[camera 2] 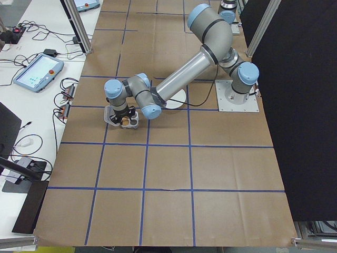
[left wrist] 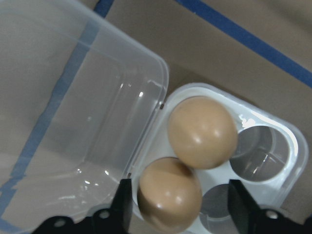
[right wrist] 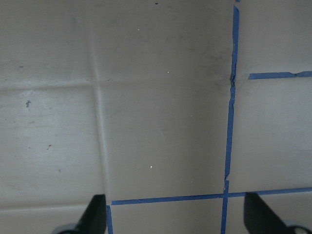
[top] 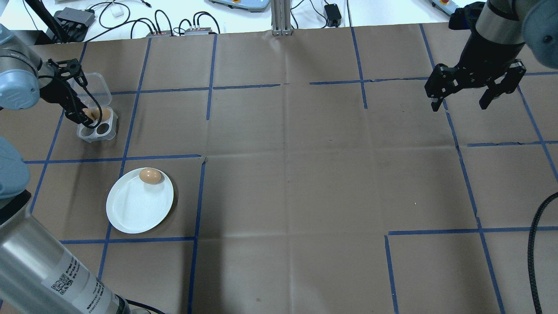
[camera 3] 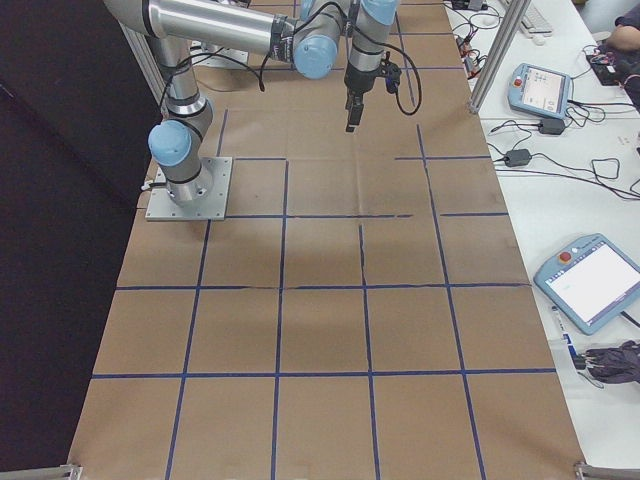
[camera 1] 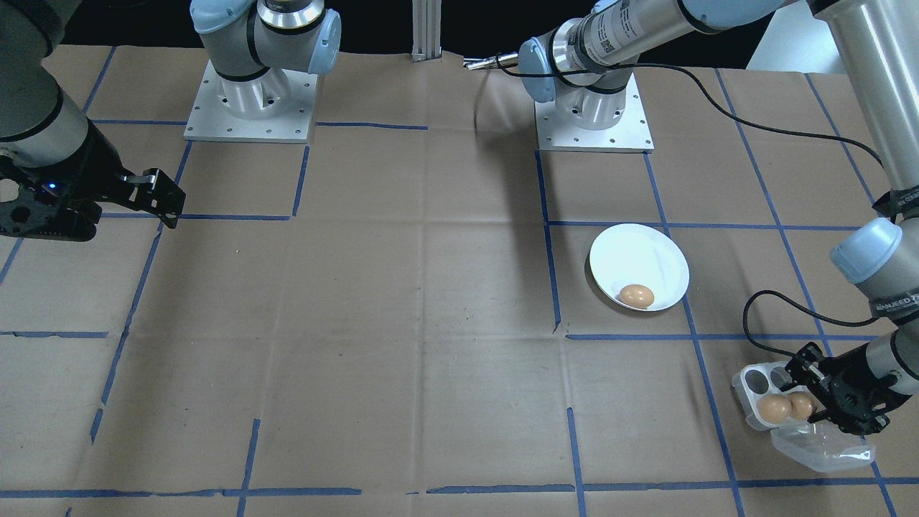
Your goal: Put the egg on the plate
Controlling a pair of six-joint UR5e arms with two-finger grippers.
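One egg (top: pixel 150 175) already lies on the plate (top: pixel 135 209), and the left gripper (left wrist: pixel 178 202), jaws apart, straddles another egg (left wrist: pixel 169 195) in the tray (left wrist: pixel 273 161), not yet clamped.

- Light falls evenly from above; I see the brown table (top: pixel 287 174) bright and clear in the fixed views.
- The plate (camera 1: pixel 650 255) is close to blown out.
- A soft dark arm shadow runs beside it.
- My left wrist view is sharp on the eggs (left wrist: pixel 202 131), with small glints on the clear lid (left wrist: pixel 83 117).
- The right wrist view looks dim and slightly soft.
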